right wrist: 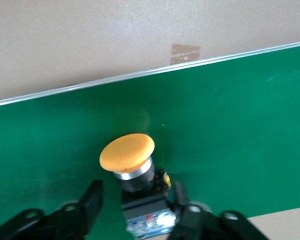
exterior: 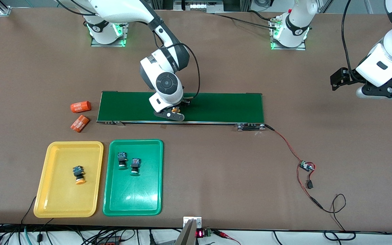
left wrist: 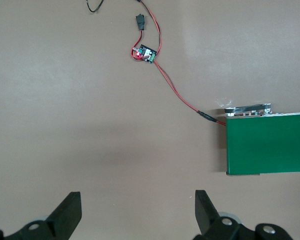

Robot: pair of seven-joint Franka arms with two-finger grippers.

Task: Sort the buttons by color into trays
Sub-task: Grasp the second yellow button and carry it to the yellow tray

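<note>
A yellow-capped button [right wrist: 132, 165] lies on its side on the dark green conveyor belt [exterior: 216, 107]. My right gripper [right wrist: 138, 187] is down at the belt [exterior: 174, 114] with a finger on each side of the button's dark body. One finger touches the body and a gap shows at the other, so it stands open. Another yellow button [exterior: 79, 174] lies in the yellow tray [exterior: 56, 204]. Two green buttons [exterior: 122, 159] [exterior: 135, 166] lie in the green tray [exterior: 131, 204]. My left gripper [exterior: 383, 92] [left wrist: 138, 200] waits open and empty over bare table at the left arm's end.
Two orange numbered cylinders [exterior: 80, 106] [exterior: 80, 123] lie off the belt's end toward the right arm's side. A red-and-black wire runs from the belt's other end [left wrist: 270, 145] to a small circuit board [exterior: 306, 166] [left wrist: 145, 51]. Both trays sit nearer the front camera than the belt.
</note>
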